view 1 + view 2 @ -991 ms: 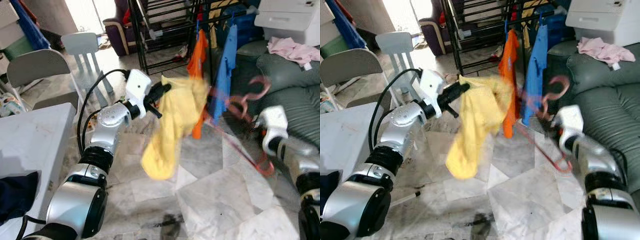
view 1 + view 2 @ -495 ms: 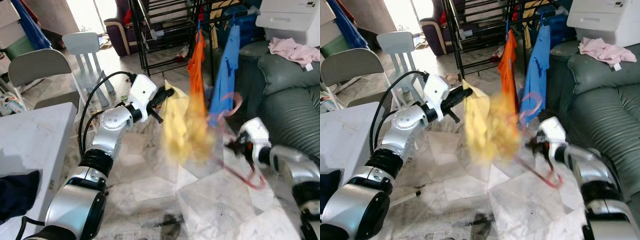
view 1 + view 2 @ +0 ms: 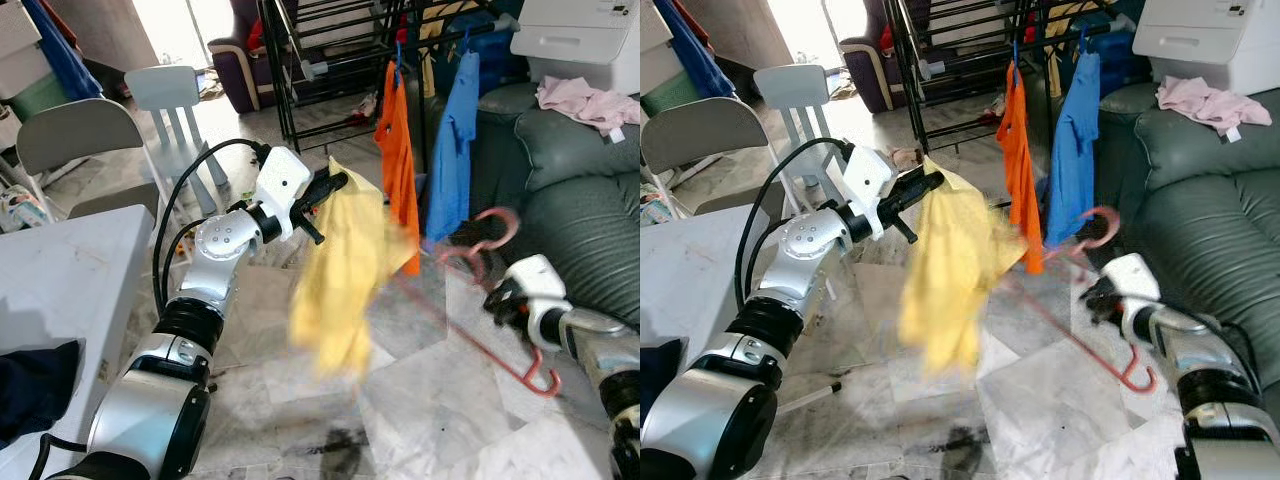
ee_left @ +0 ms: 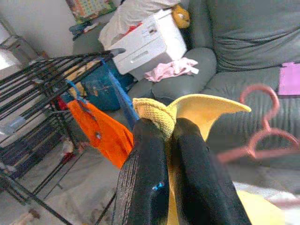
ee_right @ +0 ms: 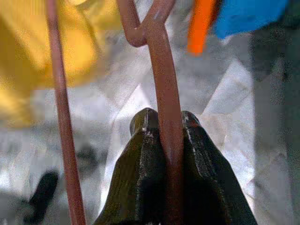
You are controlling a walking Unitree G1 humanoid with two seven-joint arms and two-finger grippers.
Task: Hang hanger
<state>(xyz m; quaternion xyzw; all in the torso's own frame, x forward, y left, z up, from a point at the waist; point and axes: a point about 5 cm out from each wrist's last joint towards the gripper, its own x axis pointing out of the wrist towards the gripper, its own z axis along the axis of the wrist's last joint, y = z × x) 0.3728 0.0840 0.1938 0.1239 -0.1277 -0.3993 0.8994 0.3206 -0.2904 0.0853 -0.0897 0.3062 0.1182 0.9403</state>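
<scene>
1. Your right gripper (image 5: pixel 161 140) is clamped tight on the pink hanger (image 3: pixel 497 300), with the bar pinched between both black fingers. It's low on your right, just in front of the grey sofa (image 3: pixel 580 170). Half a second ago that hand was swung in closer to the cloth; now it's pulled back out to the right and the hanger's hook (image 3: pixel 497 222) points up again.

2. Your left gripper (image 4: pixel 161 140) has its fingers closed on a ribbed edge of the yellow garment (image 3: pixel 345 270), held up at about chest height. The cloth hangs down from that one pinch point and looks blurred, so it's swinging.

3. What changed: the yellow garment was bunched over toward the hanger a moment ago, and now it's dropped back left and hangs long. From the eye views, one hanger arm seems to run toward the cloth, but blur hides whether it's actually inside, so I can't tell.

4. Behind them, the black drying rack (image 3: pixel 330 60) already carries an orange shirt (image 3: pixel 398 150) and a blue shirt (image 3: pixel 455 140). That's likely where the hanger ends up.

5. My read: you're in the middle of threading, not hanging. Let the cloth settle, then bring the hanger back toward the neck opening.
</scene>
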